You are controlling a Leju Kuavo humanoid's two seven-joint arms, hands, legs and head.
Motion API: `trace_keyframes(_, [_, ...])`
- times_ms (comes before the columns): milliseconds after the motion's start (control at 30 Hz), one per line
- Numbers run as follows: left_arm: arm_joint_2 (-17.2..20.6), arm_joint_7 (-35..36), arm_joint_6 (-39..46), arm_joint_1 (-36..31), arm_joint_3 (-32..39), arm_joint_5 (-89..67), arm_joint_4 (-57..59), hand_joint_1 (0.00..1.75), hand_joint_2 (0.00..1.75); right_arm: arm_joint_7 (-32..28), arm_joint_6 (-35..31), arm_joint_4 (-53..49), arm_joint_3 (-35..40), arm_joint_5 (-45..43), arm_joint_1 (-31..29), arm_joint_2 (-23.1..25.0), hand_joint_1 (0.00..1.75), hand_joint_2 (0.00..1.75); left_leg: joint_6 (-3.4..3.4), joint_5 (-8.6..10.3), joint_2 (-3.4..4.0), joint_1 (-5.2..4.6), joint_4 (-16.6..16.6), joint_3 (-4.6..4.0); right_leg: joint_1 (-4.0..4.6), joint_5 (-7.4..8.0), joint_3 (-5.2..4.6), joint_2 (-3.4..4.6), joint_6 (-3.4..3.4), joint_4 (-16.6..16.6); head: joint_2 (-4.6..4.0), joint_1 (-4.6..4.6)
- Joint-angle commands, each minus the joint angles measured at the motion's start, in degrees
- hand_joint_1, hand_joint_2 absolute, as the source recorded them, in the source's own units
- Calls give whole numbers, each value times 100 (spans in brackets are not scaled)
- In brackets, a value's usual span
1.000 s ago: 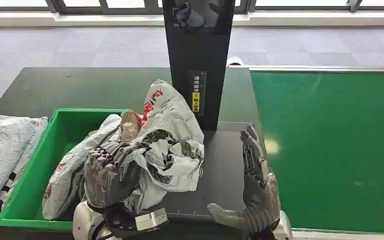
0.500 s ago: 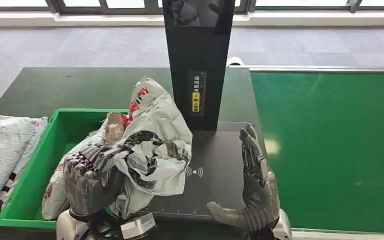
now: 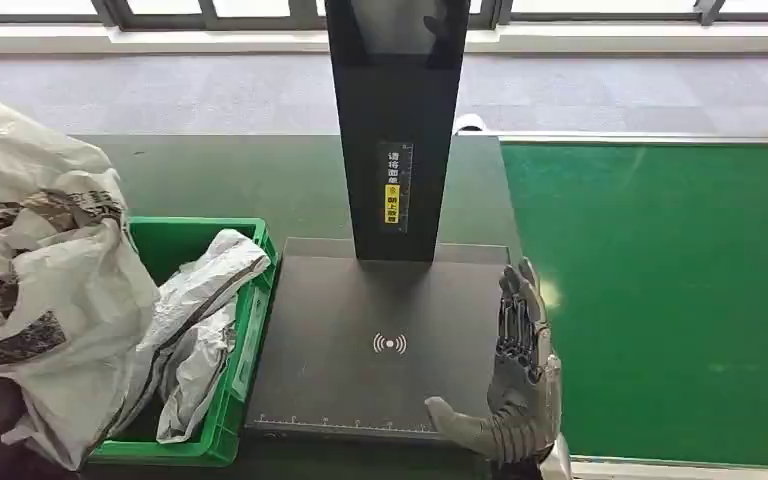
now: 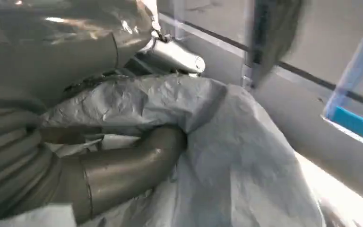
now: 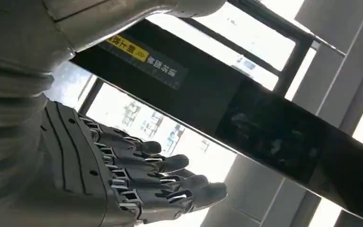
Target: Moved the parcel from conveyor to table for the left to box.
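Observation:
The parcel (image 3: 40,290) is a crumpled white and grey plastic mailer with dark print. It hangs large at the far left of the head view, over the left side of the green bin (image 3: 252,330). In the left wrist view my left hand (image 4: 113,170) grips the parcel (image 4: 236,156), thumb pressed into its folds. The bag hides that hand in the head view. My right hand (image 3: 520,370) stands open and edge-up at the right rim of the dark scanner plate (image 3: 360,300), holding nothing; its fingers (image 5: 170,184) are stretched out.
A second white mailer (image 3: 200,300) lies in the green bin. The black scanner pillar (image 3: 395,130) rises at the back of the plate. The green conveyor belt (image 3: 660,300) runs along the right. The dark table (image 3: 220,180) extends behind the bin.
My left hand has carried the parcel off the scanner plate to the left and up, over the bin. The plate now lies bare. My right hand has drifted slightly right.

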Motion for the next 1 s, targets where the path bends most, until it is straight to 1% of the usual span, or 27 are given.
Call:
trace_keyframes(33, [-234, 2, -17, -506, 3125, 1806, 855, 175, 175, 22, -227, 485, 459, -92, 36, -593, 0, 175, 0, 14, 12, -2, -21, 12, -1, 17, 5, 21, -3, -17, 0, 2])
trace_keyframes(67, [-234, 2, -17, -503, 3124, 1821, 898, 175, 175, 22, -227, 494, 463, -99, 29, -593, 0, 175, 0, 16, 15, 1, -21, 8, 3, 21, -1, 28, -4, -18, 0, 2])
trace_keyframes(100, [-234, 2, -17, -654, 3121, 1731, 1075, 175, 175, 22, -227, 501, 466, -95, 29, -590, 0, 175, -1, 19, 21, 1, -28, 11, 3, 26, -2, 32, -7, -23, 0, 0])
trace_keyframes(167, [-234, 2, -17, -610, 3127, 1703, 1240, 175, 175, 22, -227, 513, 477, -92, 27, -596, 0, 175, 2, 20, -10, 1, -20, 6, 4, 17, 3, 0, -3, -18, 0, 2])
trace_keyframes(200, [-234, 2, -17, -559, 3076, 1637, 1359, 175, 175, 22, -227, 619, 472, -62, -37, -518, 0, 175, 3, 27, -21, 4, -25, 3, 7, 22, 7, -9, -3, -28, 0, 0])
trace_keyframes(233, [-234, 2, -17, -532, 3049, 1600, 1419, 175, 175, 22, -227, 560, 480, -101, -9, -587, 0, 175, -1, 16, -4, 0, -15, 7, 2, 12, 2, 2, -2, -14, 0, 2])
trace_keyframes(267, [-234, 2, -17, -451, 2838, 1466, 1766, 175, 175, 22, -227, 557, 444, -74, 21, -588, 0, 175, 0, 21, 0, 1, -21, 9, 4, 19, 4, 9, -2, -20, 0, 2])
trace_keyframes(300, [-234, 2, -17, -268, 2351, 1303, 2318, 175, 175, 22, -227, 549, 400, -31, 66, -577, 0, 175, 1, 26, 1, -2, -26, 7, 1, 24, 2, 12, -2, -24, 0, 2])
trace_keyframes(333, [-234, 57, -17, -239, 1754, 1252, 2983, 175, 175, 22, -227, 508, 342, 33, 157, -579, 0, 175, 1, 20, -11, -7, -25, 18, -5, 12, 15, -4, 0, -20, 0, 2])
trace_keyframes(367, [-234, 2, -17, -471, 1764, 997, 3665, 175, 175, 22, -227, 416, 329, 67, 256, -614, 0, 175, 3, 30, -20, -7, -34, 14, -6, 22, 15, -9, 0, -31, 0, 2])
trace_keyframes(400, [-219, 29, -17, -629, 1740, 748, 4096, 175, 175, 22, -227, 394, 332, 55, 279, -637, 0, 175, 5, 42, -48, -8, -45, 18, -7, 26, 27, -35, 1, -46, 0, 2])
trace_keyframes(433, [-86, 291, -126, -757, 1610, 565, 4559, 175, 175, 22, -227, 425, 364, -1, 247, -675, 0, 175, 3, 40, -59, -12, -41, 21, -13, 19, 27, -51, 1, -45, 0, 2])
trace_keyframes(500, [29, 591, -256, -925, 1452, 384, 5091, 175, 175, 22, -227, 572, 416, -67, 140, -703, 0, 175, 3, 37, -57, -12, -32, 21, -16, 18, 21, -49, 0, -38, 0, 2])
trace_keyframes(533, [66, 671, -259, -986, 1411, 283, 5263, 175, 175, 22, -227, 651, 432, -96, 85, -704, 0, 175, 2, 31, -39, -14, -26, 19, -13, 18, 16, -32, 1, -31, 0, 2])
trace_keyframes(633, [69, 671, -265, -1010, 1381, 272, 5331, 175, 175, 22, -227, 694, 445, -130, 29, -698, 0, 175, 1, 21, -9, -10, -16, 13, -10, 25, 7, -5, 2, -20, 0, 2])
trace_keyframes(800, [70, 673, -273, -923, 1241, 199, 5192, 175, 175, 22, -227, 747, 464, -168, -44, -667, 0, 175, 1, 17, -8, -7, -8, 7, -7, 23, 4, -2, 0, -13, 0, 2])
trace_keyframes(833, [64, 510, -187, -887, 1109, 109, 5101, 175, 175, 22, -227, 752, 453, -171, -51, -650, 0, 175, 1, 21, -11, -6, -10, 4, -6, 27, 2, -3, -1, -17, 0, 2])
trace_keyframes(867, [64, 510, -187, -887, 1109, 109, 5101, 175, 175, 22, -227, 752, 453, -171, -51, -650, 0, 175, 2, 30, -19, -9, -23, 10, -10, 33, 10, -9, -2, -27, 0, 2])
trace_keyframes(900, [33, 260, -17, -835, 957, 68, 4939, 175, 175, 22, -227, 746, 439, -166, -45, -635, 0, 175, 2, 25, -28, -9, -9, 5, -17, 24, 6, -20, 1, -12, 0, 0])
trace_keyframes(933, [-15, 71, -17, -786, 904, 41, 4775, 175, 175, 22, -227, 739, 432, -174, -43, -632, 0, 175, 4, 28, -42, -4, -8, 1, -12, 27, 10, -33, 1, -19, 0, 2])
trace_keyframes(967, [-35, 2, -17, -776, 879, 9, 4730, 175, 175, 22, -227, 741, 426, -184, -44, -632, 0, 175, 10, 25, -52, -8, -1, 0, -16, 16, 6, -48, 6, -9, 0, 2])
trace_keyframes(1000, [-7, 2, -17, -689, 674, -133, 4330, 175, 175, 22, -227, 743, 416, -206, -42, -641, 0, 175, 13, 34, -56, -5, -1, -9, -13, 24, 1, -51, 5, -13, 0, 0])
